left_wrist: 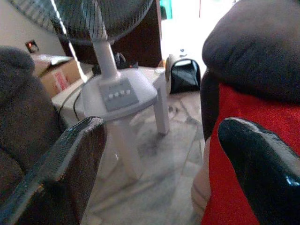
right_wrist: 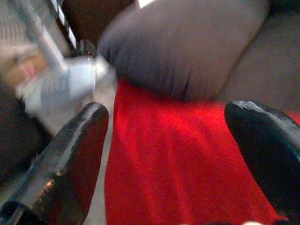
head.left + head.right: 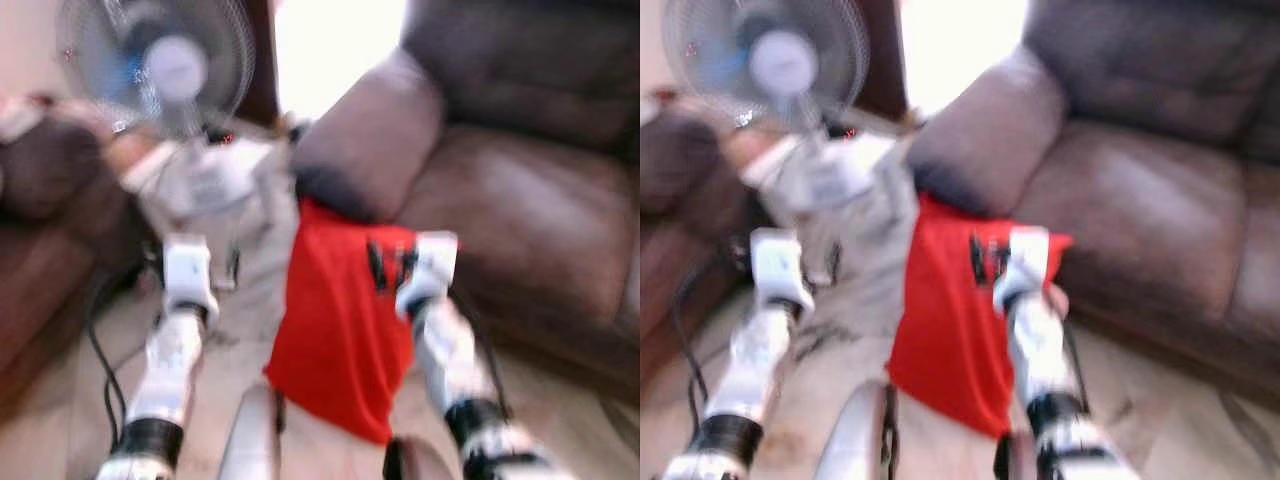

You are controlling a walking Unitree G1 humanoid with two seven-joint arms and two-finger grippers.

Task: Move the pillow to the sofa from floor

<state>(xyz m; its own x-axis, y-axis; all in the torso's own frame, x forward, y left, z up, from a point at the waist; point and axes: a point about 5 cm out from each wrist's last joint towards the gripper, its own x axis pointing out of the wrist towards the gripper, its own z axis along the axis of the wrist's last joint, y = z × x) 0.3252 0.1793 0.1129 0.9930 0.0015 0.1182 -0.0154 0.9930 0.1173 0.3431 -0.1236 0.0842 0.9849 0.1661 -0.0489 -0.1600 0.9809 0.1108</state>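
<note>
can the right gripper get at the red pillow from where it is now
Probably yes. The right gripper hangs over the upper part of the red pillow, which leans against the sofa. In the right wrist view its fingers are spread, with only red fabric between them.

Red pillow (image 3: pixel 340 320) against sofa (image 3: pixel 540 200) front.

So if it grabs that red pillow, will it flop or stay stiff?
Probably floppy: the red pillow looks like soft cloth leaning limp against the sofa. Likely light, so it should lift easily. Pushed, it would probably slump rather than slide.
</note>
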